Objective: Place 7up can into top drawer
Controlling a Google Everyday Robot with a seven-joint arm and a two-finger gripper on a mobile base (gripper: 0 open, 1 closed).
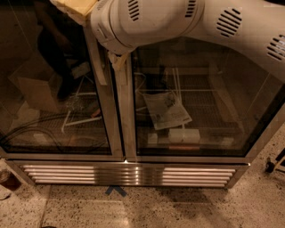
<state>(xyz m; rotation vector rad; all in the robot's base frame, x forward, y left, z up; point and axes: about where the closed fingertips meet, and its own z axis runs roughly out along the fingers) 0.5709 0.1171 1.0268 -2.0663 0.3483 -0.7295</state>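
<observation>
Claw (73, 6) cropped at top-left edge, grip state cannot tell, above glass-door cabinet (127, 111), speckled floor (178, 209) below

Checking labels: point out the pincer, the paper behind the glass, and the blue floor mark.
pincer (73, 8), camera view, top left, yellow part.
paper (167, 110), camera view, its middle.
blue mark (116, 189), camera view, its apex.
</observation>
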